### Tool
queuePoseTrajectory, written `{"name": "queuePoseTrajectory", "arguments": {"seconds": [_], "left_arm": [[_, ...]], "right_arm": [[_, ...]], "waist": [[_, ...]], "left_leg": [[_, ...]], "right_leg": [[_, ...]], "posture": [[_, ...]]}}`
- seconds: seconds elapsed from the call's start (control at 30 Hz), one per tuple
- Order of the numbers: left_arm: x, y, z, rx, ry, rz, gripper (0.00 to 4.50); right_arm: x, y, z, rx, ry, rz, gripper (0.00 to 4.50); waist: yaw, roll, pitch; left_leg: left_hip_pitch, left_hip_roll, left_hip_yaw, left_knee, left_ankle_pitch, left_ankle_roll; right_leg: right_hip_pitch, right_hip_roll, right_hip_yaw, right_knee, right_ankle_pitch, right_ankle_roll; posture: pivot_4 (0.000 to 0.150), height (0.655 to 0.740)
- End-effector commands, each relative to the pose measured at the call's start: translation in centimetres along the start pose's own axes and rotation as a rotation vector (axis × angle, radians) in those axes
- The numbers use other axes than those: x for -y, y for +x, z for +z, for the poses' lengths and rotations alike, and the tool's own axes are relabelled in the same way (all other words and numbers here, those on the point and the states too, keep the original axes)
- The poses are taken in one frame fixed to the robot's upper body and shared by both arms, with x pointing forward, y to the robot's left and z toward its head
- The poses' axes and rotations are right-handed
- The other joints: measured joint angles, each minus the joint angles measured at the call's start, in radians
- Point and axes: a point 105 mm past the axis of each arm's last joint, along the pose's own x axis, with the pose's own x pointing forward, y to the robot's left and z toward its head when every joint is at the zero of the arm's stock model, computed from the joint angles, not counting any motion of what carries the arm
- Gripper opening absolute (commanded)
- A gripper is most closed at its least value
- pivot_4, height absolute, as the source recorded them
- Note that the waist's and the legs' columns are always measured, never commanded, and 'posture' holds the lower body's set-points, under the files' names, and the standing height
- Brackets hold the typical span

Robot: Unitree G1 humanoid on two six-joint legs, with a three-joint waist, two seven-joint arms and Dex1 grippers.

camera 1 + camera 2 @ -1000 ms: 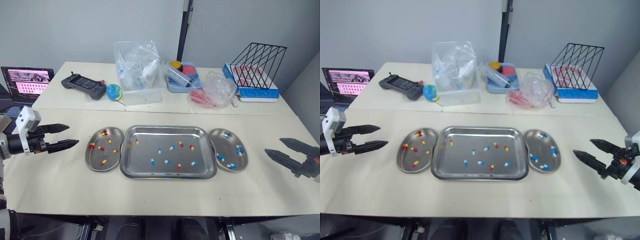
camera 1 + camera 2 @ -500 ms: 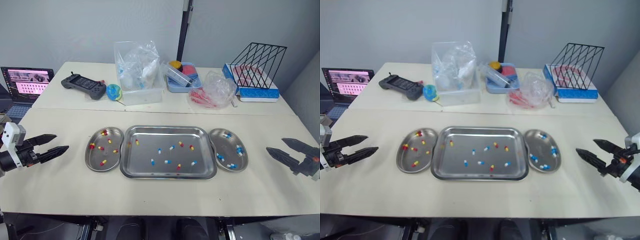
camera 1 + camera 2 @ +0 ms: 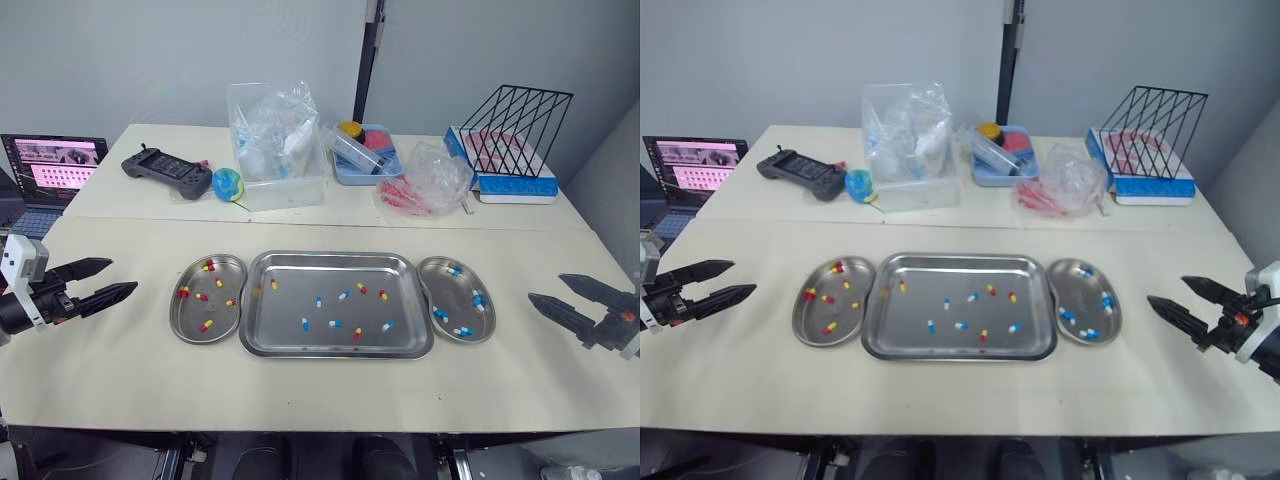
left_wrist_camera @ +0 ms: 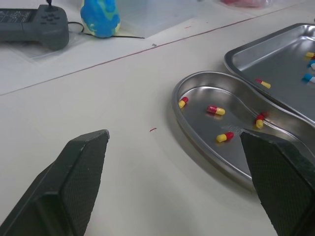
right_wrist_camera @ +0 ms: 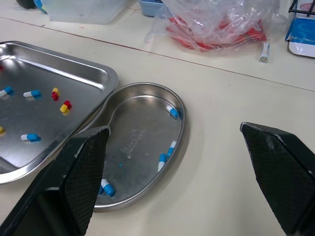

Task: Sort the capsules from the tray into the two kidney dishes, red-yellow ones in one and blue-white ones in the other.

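Tray (image 3: pixel 330 268) sits centred on the near half of the table (image 3: pixel 120 380), long side running left-right. Far half is clutter: clear bin (image 3: pixel 285 185) stuffed with bags at far centre, laptop (image 3: pixel 50 165) at the far left edge, black controller (image 3: pixel 167 172) between them. Flanking the tray, the left kidney dish (image 3: pixel 192 312) butts against its left edge and the right kidney dish (image 3: pixel 455 295) against its right edge. I've got the left gripper (image 3: pixel 120 276) hovering over bare table left of the left dish, apart from it, fingers spread wide, nothing in them. Same for the right gripper (image 3: pixel 546 288), over bare table to the right of the right dish: wide apart, empty. In the left dish I see only red-yellow capsules (image 3: pixel 202 296), scattered loose; in the right dish, blue-white capsules (image 3: pixel 478 298). Both colours lie mixed and spread across the tray floor, mostly its middle and right part.
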Motion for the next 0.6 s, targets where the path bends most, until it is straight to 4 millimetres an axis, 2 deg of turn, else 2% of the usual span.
{"name": "queuePoseTrajectory", "arguments": {"seconds": [0.03, 0.17, 0.3, 0.47, 0.6], "left_arm": [[0.5, 1.0, 2.3, 0.031, 0.090, -0.050, 4.48], [1.6, 3.6, 4.3, 0.081, 0.150, -0.099, 4.48], [4.2, 6.3, 6.0, 0.120, 0.159, -0.199, 4.48], [7.5, 9.3, 7.1, 0.109, 0.161, -0.275, 4.48], [9.7, 11.7, 7.1, 0.065, 0.153, -0.282, 4.48]], "right_arm": [[-0.6, -0.1, 1.9, 0.036, -0.035, 0.031, 4.50], [-1.5, 0.1, 2.2, 0.030, -0.038, 0.064, 4.50], [-2.1, 0.1, 2.5, 0.037, -0.045, 0.067, 4.50], [-2.9, -0.1, 2.9, 0.040, -0.049, 0.074, 4.50], [-3.2, -0.2, 2.8, 0.036, -0.053, 0.073, 4.50]], "waist": [[0.000, 0.000, 0.000], [0.008, 0.000, 0.000], [0.004, 0.000, 0.000], [0.001, 0.000, 0.000], [0.002, 0.000, 0.000]], "left_leg": [[0.000, 0.000, 0.000, 0.000, 0.000, 0.000], [0.000, 0.000, -0.001, 0.000, 0.000, 0.000], [-0.001, -0.001, -0.001, 0.001, 0.000, 0.000], [-0.001, -0.001, -0.001, 0.000, 0.000, 0.000], [0.000, -0.002, -0.001, 0.000, 0.000, 0.000]], "right_leg": [[0.000, 0.000, 0.000, 0.000, 0.000, 0.000], [0.001, 0.000, 0.000, 0.000, 0.000, 0.000], [0.001, 0.000, 0.001, 0.000, 0.001, 0.001], [0.001, 0.001, 0.001, 0.000, 0.001, 0.001], [0.002, 0.001, 0.002, 0.000, 0.001, 0.002]], "posture": [[0.150, 0.7400], [0.150, 0.7400], [0.150, 0.7400], [0.150, 0.7400], [0.150, 0.7400]]}}
